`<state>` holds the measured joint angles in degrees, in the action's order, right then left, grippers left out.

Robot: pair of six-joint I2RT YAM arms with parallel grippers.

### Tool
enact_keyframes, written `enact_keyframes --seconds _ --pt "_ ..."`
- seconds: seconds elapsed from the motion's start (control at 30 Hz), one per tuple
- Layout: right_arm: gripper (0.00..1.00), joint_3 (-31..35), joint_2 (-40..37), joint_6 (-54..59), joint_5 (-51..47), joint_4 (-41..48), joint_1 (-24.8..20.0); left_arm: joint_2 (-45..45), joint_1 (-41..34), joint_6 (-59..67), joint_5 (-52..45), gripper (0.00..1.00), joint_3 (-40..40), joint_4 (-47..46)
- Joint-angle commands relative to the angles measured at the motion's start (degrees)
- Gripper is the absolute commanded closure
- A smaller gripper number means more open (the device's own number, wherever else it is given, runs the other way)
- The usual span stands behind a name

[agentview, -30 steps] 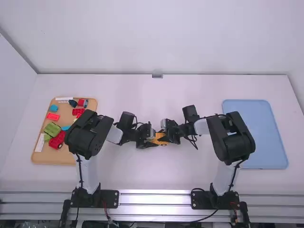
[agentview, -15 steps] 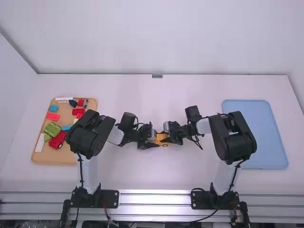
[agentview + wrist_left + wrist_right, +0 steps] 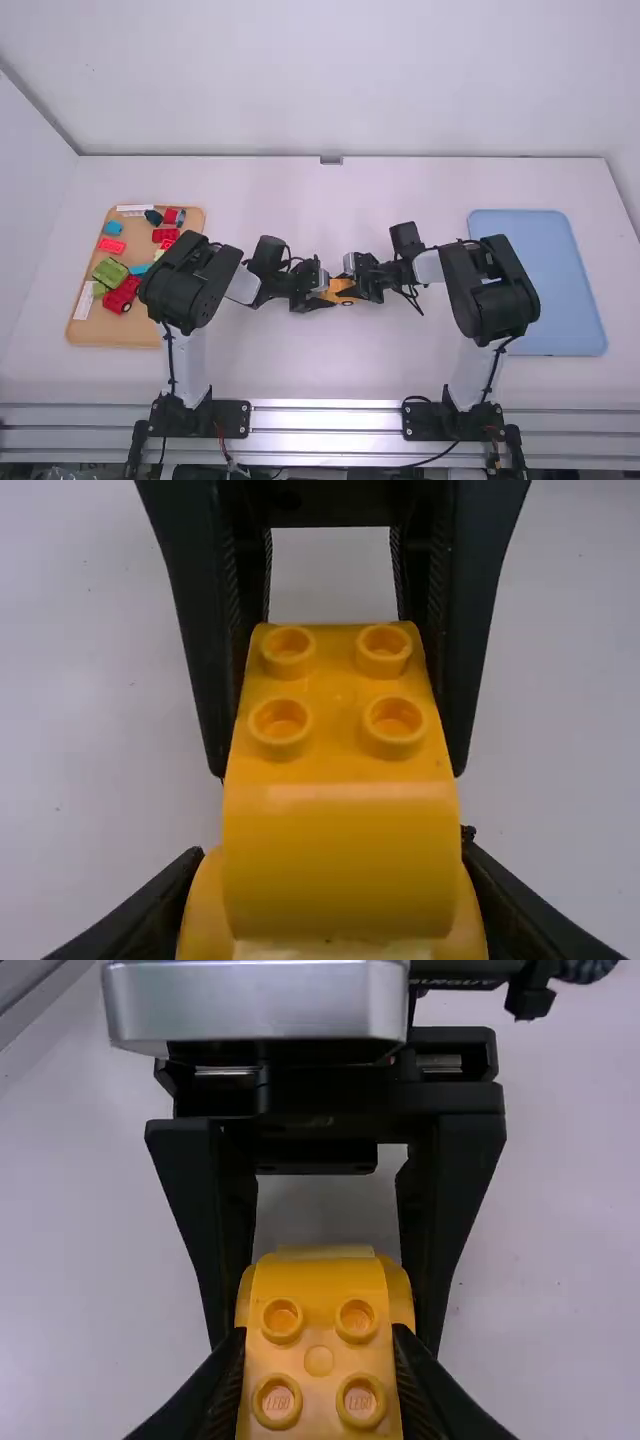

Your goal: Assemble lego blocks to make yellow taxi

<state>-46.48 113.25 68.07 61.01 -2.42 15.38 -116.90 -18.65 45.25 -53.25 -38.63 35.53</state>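
At your far left you have a tan tray [image 3: 130, 330] on the counter [image 3: 270, 370], carrying a green block [image 3: 110, 272] touching or just beside a red toy car [image 3: 121, 294], with a blue block [image 3: 113, 228] and red bricks [image 3: 165, 236] farther up. To its right, your left gripper [image 3: 323, 293] has its fingers [image 3: 150, 910] closed on one end of the yellow Lego taxi [image 3: 342, 290], between your two arms, and your right gripper [image 3: 354, 289] pinches the other, studded end between its fingers [image 3: 208, 1400]. Well apart, at your far right, lies a blue tray [image 3: 540, 290].
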Motion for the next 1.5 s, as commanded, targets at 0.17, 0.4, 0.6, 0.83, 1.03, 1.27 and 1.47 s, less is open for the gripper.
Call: enact_keyframes --seconds 0.17,0.4,0.6,0.83,1.03,1.27,1.47 --pt "1.0 2.1 2.7 -0.3 -9.5 1.0 0.6 -0.3 0.6 -0.9 0.4 0.81 -0.3 0.3" --pt "1.0 7.1 2.7 -5.2 -12.5 -9.3 0.6 -0.3 0.7 -0.9 0.4 0.81 -0.3 0.5" --pt "1.0 8.1 2.7 -5.3 -11.1 -9.7 -1.5 -0.3 0.7 -0.9 0.4 0.81 -0.3 0.3" --pt "1.0 4.0 2.7 -0.8 -9.6 -1.8 0.8 -0.3 0.7 -0.9 0.3 0.82 -0.3 0.4" --pt "1.0 2.4 2.7 -3.6 -16.0 -0.1 2.8 -0.3 0.7 -0.9 0.3 0.82 -0.3 0.3" --pt "1.0 3.2 2.7 -4.4 -17.7 0.2 1.9 -0.3 0.7 -0.9 0.2 0.83 -0.3 0.3" --pt "1.0 4.1 2.7 -4.9 -17.4 -0.4 0.0 -0.3 0.6 -0.9 0.2 0.83 -0.3 0.3"
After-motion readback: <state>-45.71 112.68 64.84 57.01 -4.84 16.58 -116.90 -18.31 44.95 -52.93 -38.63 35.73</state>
